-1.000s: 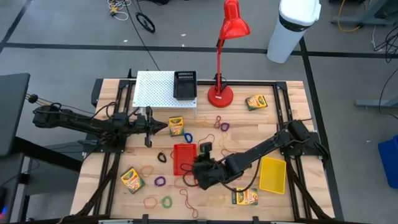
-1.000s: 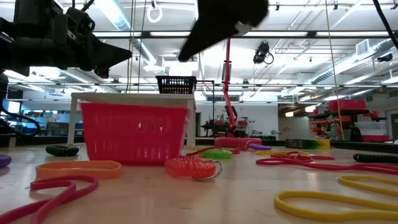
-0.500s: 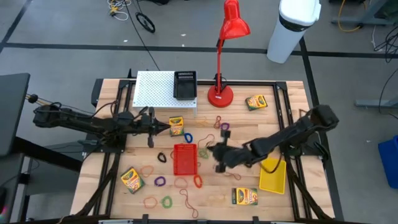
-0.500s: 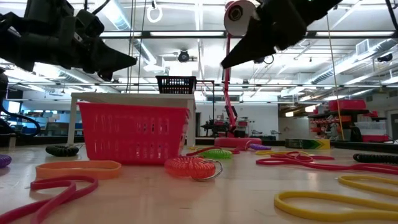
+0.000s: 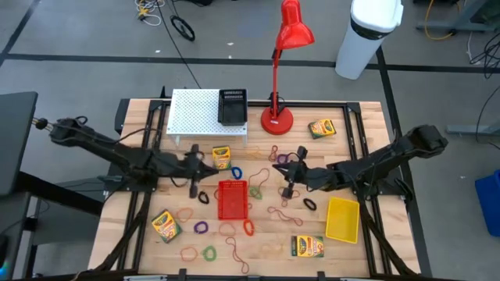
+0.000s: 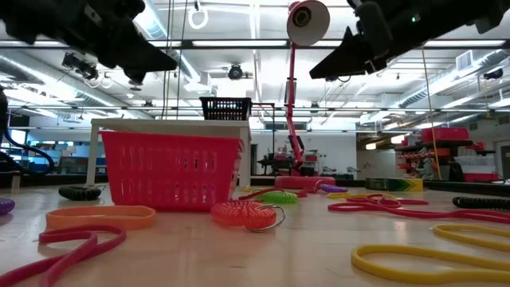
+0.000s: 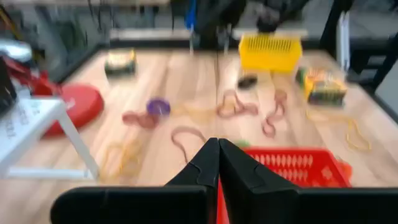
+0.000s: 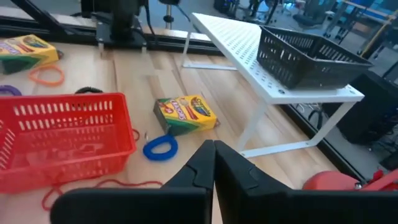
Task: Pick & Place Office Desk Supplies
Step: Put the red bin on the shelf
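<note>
Green-and-yellow crayon boxes lie flat on the table: one (image 5: 222, 157) in front of the white rack, one (image 5: 322, 128) far right, one (image 5: 165, 225) near left, one (image 5: 308, 247) near right. Coloured rubber-band loops (image 5: 280, 212) are scattered over the wood around the red basket (image 5: 232, 198). My left gripper (image 5: 201, 168) hangs shut above the table just left of the basket's far end, holding nothing. My right gripper (image 5: 287, 176) hangs shut to the basket's right, also holding nothing. Both fingertip pairs meet in the wrist views (image 7: 217, 155) (image 8: 213, 155).
A white perforated rack (image 5: 207, 117) carrying a black basket (image 5: 232, 107) stands at the far middle, with the red lamp's base (image 5: 276, 120) beside it. A yellow bin (image 5: 342, 219) sits near right. Black rails run along both table sides.
My right gripper has drawn back from over the near side of the red basket toward the table's right and far edge, and now hangs beside the basket. My left gripper has swung a little toward the near edge.
</note>
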{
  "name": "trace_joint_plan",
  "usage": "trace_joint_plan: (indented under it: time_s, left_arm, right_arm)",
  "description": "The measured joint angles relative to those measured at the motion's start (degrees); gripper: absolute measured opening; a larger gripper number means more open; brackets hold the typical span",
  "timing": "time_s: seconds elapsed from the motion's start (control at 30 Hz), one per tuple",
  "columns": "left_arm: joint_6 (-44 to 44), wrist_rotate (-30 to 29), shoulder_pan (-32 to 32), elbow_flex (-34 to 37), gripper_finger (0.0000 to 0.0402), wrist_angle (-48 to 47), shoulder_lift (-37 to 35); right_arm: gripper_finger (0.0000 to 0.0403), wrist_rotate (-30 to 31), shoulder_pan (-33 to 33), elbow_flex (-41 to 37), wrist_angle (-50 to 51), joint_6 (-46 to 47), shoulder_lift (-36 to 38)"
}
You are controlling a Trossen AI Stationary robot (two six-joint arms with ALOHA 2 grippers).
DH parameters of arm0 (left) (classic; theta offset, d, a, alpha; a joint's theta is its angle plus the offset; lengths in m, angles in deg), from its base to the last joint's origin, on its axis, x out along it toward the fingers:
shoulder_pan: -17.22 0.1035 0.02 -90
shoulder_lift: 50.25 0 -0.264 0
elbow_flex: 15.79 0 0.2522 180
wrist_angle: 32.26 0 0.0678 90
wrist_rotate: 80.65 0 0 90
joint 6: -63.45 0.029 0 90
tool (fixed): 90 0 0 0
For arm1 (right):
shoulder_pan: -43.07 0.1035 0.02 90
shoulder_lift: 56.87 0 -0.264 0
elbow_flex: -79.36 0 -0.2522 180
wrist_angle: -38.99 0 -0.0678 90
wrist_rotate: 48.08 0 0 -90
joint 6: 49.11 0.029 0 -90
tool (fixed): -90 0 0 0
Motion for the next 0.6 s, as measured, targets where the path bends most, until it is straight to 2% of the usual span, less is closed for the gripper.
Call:
trace_joint_plan:
  time_s: [0.13, 0.27, 0.6]
  left_arm:
    - [-6.7, -4.1, -5.9, -8.8, 0.0029, -14.3, 5.7]
    - [-12.4, -4.7, -9.8, -16.4, 0.0057, -22.5, 13.8]
    - [-15.8, -4.3, -16.3, -34.1, 0.0130, -30.5, 32.7]
  right_arm:
    - [0.0012, 0.8, 0.0, -0.6, -0.1, 0.2, 0.3]
    - [0.0004, 0.5, 0.0, -0.6, -0.4, 0.2, 0.3]
    - [0.0008, 0.5, 0.0, -0.5, 0.1, 1.1, 0.3]
